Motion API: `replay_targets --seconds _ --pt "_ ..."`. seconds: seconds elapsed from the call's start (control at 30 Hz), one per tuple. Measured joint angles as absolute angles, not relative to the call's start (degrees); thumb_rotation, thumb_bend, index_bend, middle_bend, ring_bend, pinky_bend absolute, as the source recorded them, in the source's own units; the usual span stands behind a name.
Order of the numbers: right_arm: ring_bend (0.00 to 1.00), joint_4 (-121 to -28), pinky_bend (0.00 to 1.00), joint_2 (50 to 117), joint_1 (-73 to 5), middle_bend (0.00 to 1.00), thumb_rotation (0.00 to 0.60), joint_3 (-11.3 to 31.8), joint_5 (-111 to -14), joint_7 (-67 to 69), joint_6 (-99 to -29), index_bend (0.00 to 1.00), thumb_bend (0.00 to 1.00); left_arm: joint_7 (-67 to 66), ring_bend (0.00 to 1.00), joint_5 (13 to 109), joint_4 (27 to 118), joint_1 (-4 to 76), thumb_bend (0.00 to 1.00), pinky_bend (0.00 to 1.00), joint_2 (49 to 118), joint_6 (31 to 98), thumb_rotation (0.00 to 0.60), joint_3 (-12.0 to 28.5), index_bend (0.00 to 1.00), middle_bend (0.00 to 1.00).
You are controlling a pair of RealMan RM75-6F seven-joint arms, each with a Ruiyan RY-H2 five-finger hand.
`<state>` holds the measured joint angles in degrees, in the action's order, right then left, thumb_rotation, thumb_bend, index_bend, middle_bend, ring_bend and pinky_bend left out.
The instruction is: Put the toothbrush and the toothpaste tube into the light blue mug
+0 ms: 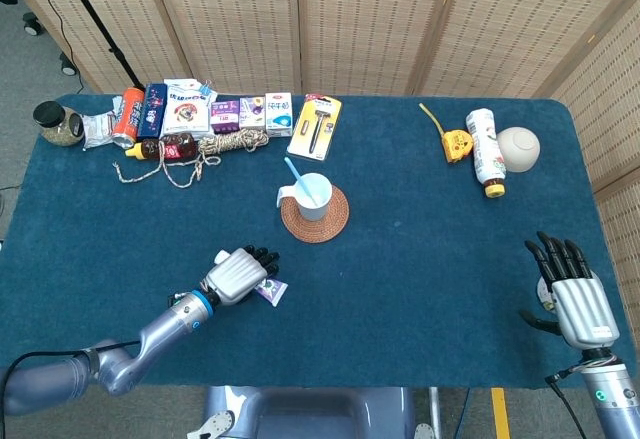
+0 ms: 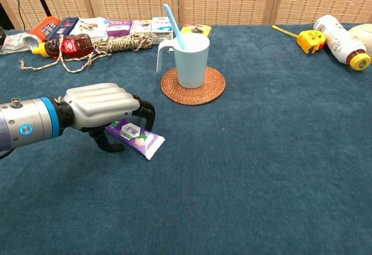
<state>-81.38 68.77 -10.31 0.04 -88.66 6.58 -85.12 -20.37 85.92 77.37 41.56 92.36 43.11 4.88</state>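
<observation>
The light blue mug (image 1: 313, 195) (image 2: 192, 59) stands upright on a round woven coaster (image 1: 338, 221) (image 2: 203, 93) mid-table. The blue toothbrush (image 1: 293, 171) (image 2: 173, 25) leans inside the mug. The white and purple toothpaste tube (image 1: 271, 291) (image 2: 138, 139) lies flat on the blue cloth, front left of the mug. My left hand (image 1: 238, 274) (image 2: 100, 107) covers the tube's middle, fingers curled down on its far side and thumb on its near side, gripping it. My right hand (image 1: 572, 295) hovers by the front right table edge, fingers spread and holding nothing; only the head view shows it.
Along the back left stand a jar (image 1: 58, 125), a can, several small boxes (image 1: 186, 109), a sauce bottle (image 2: 64, 46), a coil of rope (image 1: 232, 143) and a razor pack (image 1: 315, 125). At the back right lie a yellow tape measure (image 1: 456, 144), a white bottle (image 1: 484, 151) and a white bowl (image 1: 518, 148).
</observation>
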Motion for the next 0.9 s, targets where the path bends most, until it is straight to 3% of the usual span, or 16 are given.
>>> replay_targets --seconds 0.27,0.6,0.9 --pt "0.0 -81.42 0.0 68.64 -9.99 0.0 0.6 0.56 -89.01 7.13 -84.97 0.0 0.0 -20.73 0.44 87.85 74.51 41.17 0.34 0.54 94.05 48.72 0.6 3.45 0.63 0.47" --pt "0.0 -81.78 0.0 68.8 -9.75 0.0 0.6 0.8 -89.34 6.15 -84.35 0.0 0.0 -16.28 0.47 90.69 71.55 40.64 0.35 0.57 94.74 53.89 0.6 1.58 0.68 0.51" --pt "0.0 -81.82 0.0 68.86 -9.66 0.0 0.6 1.05 -89.4 6.03 -83.75 0.0 0.0 -7.94 0.47 91.8 74.96 40.19 0.35 0.57 93.16 59.71 0.6 2.82 0.68 0.51"
